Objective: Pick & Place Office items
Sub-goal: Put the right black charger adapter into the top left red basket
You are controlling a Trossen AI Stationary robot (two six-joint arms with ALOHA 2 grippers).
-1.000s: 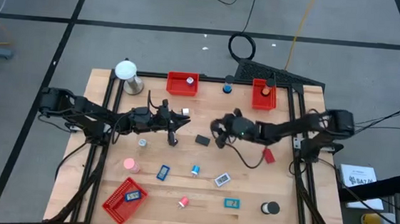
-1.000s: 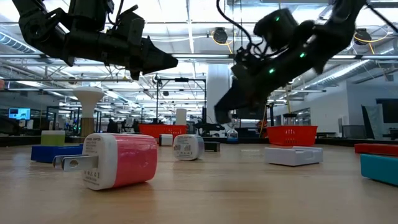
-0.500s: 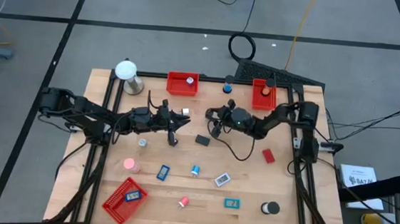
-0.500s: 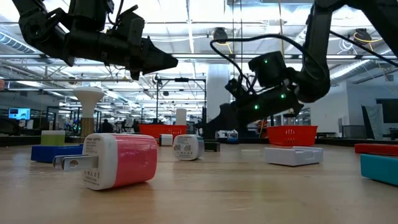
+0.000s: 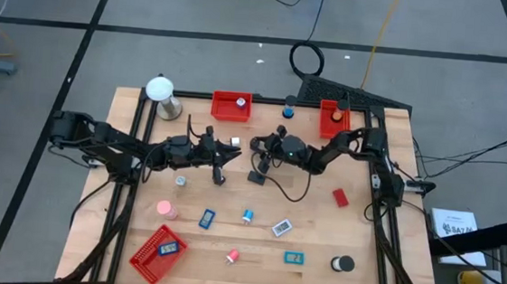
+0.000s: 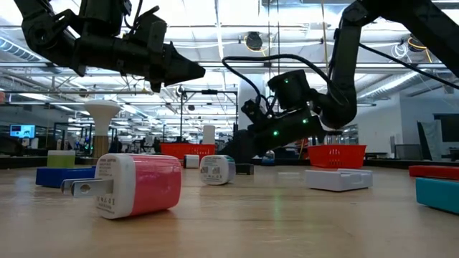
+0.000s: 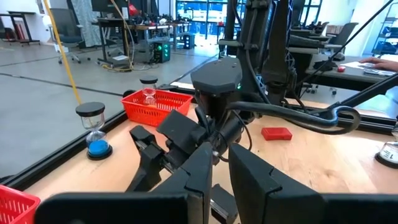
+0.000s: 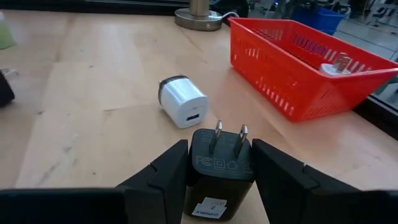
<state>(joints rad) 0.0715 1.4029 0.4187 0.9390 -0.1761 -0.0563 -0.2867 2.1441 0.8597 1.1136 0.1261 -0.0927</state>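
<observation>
Black charger (image 8: pixel 219 163) sits on the counter (image 5: pixel 355 232) near its middle, btwn the right gripper (image 8: pixel 217 177) fingers (image 8: pixel 163 177), which flank it on both sides, apart; contact w/ its sides can't be confirmed. Its 2 prongs point up, w/ a white charger (image 8: pixel 183 101) just beyond; long axis runs across the fingers. 1 red mesh tray (image 8: pixel 298 65) near the white one holds 1 small item, hard to make out. High view: 3 red trays total, 2 at the far edge (image 5: pixel 231 105) (image 5: pixel 334 118), 1 tilted at the near left (image 5: pixel 158 249); black charger mostly hidden under the right gripper (image 5: pixel 258 159). Left gripper (image 5: pixel 220 162) hovers just beside, fingers (image 7: pixel 199 171) nearly together, empty. 1 pink charger (image 6: pixel 140 185) lies on its side up close in the low view, prongs toward the pic's left. 1 hourglass w/ blue sand (image 7: pixel 94 130) stands upright at the counter edge. Other small bits too tiny to ID.
</observation>
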